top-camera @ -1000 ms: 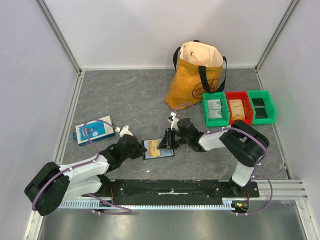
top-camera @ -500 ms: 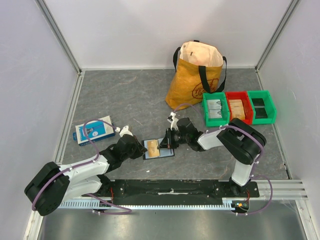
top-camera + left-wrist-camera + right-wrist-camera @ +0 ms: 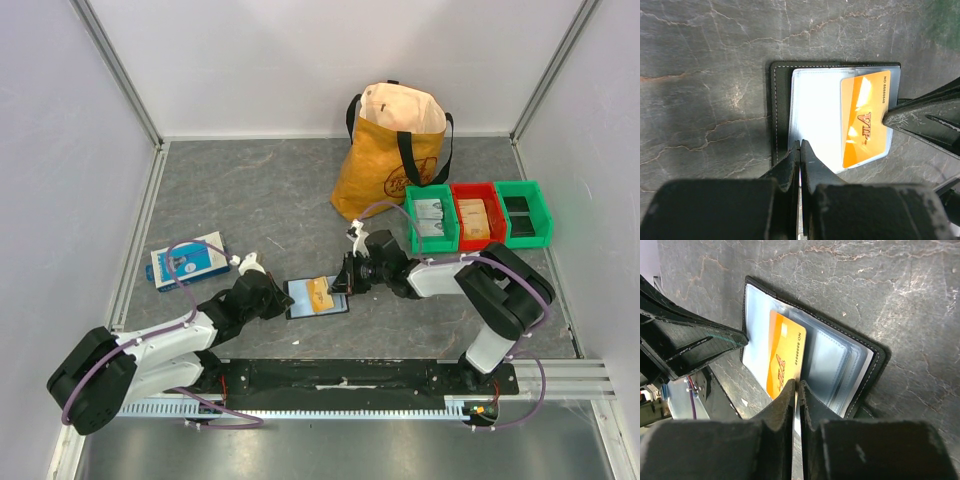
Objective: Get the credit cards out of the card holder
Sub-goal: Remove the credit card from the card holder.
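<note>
— What is the surface, and what is the room around it?
— It is a grey table (image 3: 250, 190), matt, with thin veins like stone. Plain pale walls (image 3: 300, 60) close it on the left, the right and the far side.
— And the things, from near to far?
— Near the middle lies the card holder (image 3: 780, 110). It is black, leather-like, with light stitching, and it is opened flat. Inside are clear glossy sleeves, and a thin shiny orange card (image 3: 865, 120) lies tilted over them. Farther left is a flat blue-and-white box (image 3: 190, 260). At the far right stand three plastic bins (image 3: 478, 243), green, red and green. Beyond them is a yellow-brown bag (image 3: 385, 170) with black handles.
— And the jaws?
— The left gripper (image 3: 800, 145) has its jaws pressed together, with the tips on the holder's left end. The right gripper (image 3: 796, 384) has its jaws almost together and pinches the right edge of the orange card.
</note>
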Robot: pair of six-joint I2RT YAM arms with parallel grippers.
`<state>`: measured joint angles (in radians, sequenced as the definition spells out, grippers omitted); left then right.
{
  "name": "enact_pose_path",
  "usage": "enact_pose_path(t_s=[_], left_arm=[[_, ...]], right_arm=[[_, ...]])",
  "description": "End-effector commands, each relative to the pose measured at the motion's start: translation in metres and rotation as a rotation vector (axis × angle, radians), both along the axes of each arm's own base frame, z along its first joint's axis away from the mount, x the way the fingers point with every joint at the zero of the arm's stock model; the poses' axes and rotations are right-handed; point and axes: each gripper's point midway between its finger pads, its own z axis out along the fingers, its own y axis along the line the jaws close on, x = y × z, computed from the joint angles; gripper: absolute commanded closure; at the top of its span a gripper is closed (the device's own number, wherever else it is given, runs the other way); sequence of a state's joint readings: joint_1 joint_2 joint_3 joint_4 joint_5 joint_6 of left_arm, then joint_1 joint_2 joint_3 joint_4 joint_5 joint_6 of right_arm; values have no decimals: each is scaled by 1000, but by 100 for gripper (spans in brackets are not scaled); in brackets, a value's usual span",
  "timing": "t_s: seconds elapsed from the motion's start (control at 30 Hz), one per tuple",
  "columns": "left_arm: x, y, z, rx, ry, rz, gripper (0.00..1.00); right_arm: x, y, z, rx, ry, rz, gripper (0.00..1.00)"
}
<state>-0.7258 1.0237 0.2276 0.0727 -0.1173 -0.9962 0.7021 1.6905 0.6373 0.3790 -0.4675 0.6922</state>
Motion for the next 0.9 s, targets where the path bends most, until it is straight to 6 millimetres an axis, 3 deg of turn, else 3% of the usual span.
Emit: enact_pose_path(t_s=[0.0, 0.13, 0.37, 0.43, 0.57, 0.87], left_arm=[[-3, -3, 1, 6, 7, -39, 98], [-3, -7, 10, 4, 0, -74, 98], [8, -30, 66, -69, -90, -149, 90], [7, -41, 72, -97, -82, -191, 90], [14, -55, 62, -96, -50, -218, 90], [17, -53, 20, -45, 29, -185, 98]], right_arm=[[6, 7, 6, 9, -18, 27, 87], [7, 9, 5, 9, -16, 28, 88], [6, 7, 1, -2, -10, 29, 95], [6, 7, 2, -1, -12, 28, 95], [7, 8, 4, 4, -17, 29, 96], [6, 9, 7, 12, -18, 32, 96]])
